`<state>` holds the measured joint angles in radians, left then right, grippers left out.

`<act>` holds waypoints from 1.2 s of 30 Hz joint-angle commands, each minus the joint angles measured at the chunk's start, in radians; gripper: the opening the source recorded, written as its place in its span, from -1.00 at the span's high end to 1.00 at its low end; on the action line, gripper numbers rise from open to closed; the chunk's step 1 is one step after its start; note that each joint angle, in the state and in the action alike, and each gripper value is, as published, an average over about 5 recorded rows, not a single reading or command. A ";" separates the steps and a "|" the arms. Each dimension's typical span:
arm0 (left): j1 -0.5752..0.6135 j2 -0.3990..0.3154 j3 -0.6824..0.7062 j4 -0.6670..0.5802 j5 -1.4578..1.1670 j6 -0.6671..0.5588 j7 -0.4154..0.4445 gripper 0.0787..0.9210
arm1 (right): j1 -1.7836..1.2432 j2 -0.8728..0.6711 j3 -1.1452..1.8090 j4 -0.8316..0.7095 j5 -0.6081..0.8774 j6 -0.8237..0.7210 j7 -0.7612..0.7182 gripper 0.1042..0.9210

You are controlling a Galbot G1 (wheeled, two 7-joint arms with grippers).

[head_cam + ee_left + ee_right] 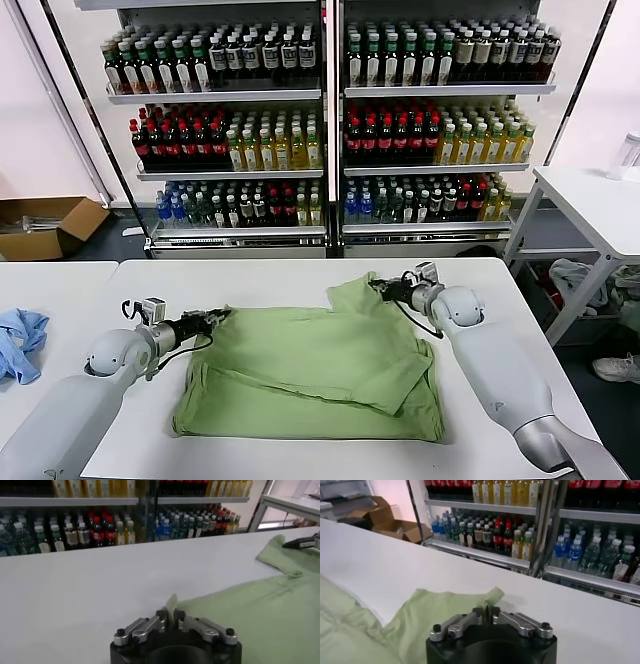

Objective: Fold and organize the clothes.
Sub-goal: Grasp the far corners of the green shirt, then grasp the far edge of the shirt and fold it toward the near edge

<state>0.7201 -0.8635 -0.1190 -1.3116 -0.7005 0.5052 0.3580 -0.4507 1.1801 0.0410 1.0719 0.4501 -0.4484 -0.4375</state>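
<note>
The shirt (310, 375) lies flat on the white surface (470, 290), partly folded, with one layer doubled over toward the robot's right side and a sleeve sticking out at the far right corner. Both claws hold far corners, one on each side, which suits a two-handed lift or fold of the far edge toward the near edge (a judgement from the grip points, not an observed move)

The left claw (213, 320) is closed on the far left corner of the shirt; the left wrist view shows a small peak of green fabric pinched between its fingertips (162, 615). The right claw (385, 289) is closed on the tip of the far right sleeve; the right wrist view shows the fabric edge caught between its fingertips (479, 613). Both arms lie low, close to the surface, which keeps the cloth flat at the grip

Not visible: the collar, buttons and any print. How deep either pinch reaches into the fabric is hard to judge. A blue cloth (20, 340) sits at the left, well apart from the shirt
</note>
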 commanded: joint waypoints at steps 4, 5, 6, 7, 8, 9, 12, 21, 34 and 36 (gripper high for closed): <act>-0.005 -0.002 0.005 0.000 0.000 0.001 -0.002 0.97 | -0.018 -0.010 0.005 0.048 0.047 0.002 0.003 1.00; -0.007 -0.002 0.007 0.000 0.000 0.000 -0.003 0.97 | -0.021 -0.011 0.007 0.053 0.049 0.003 0.005 1.00; -0.010 -0.002 0.008 0.001 0.000 0.000 -0.004 0.97 | -0.024 -0.012 0.010 0.057 0.049 0.002 0.008 1.00; -0.012 -0.002 0.008 0.002 0.000 -0.001 -0.005 0.97 | -0.027 -0.013 0.011 0.061 0.048 0.001 0.008 1.00; -0.013 -0.002 0.009 0.002 0.000 -0.001 -0.006 0.97 | -0.030 -0.015 0.012 0.066 0.048 0.002 0.007 1.00; -0.013 -0.001 0.009 0.001 0.000 -0.002 -0.006 0.97 | -0.033 -0.016 0.015 0.073 0.051 0.003 0.007 1.00; -0.008 0.003 0.005 -0.011 0.000 -0.005 -0.006 0.97 | -0.049 -0.023 0.027 0.113 0.071 0.004 0.007 1.00; 0.006 0.017 -0.010 -0.042 -0.006 -0.017 -0.007 0.97 | -0.096 -0.058 0.052 0.223 0.115 -0.006 0.017 1.00; 0.012 0.018 -0.008 -0.060 -0.006 -0.020 -0.005 0.97 | -0.094 -0.024 0.053 0.165 0.020 -0.012 0.130 0.77; 0.010 0.017 -0.006 -0.060 -0.006 -0.020 -0.005 0.97 | -0.055 -0.008 0.037 0.102 -0.010 -0.014 0.135 0.65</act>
<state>0.7302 -0.8479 -0.1247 -1.3643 -0.7055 0.4875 0.3518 -0.5298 1.1562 0.0829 1.2291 0.4839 -0.4595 -0.3501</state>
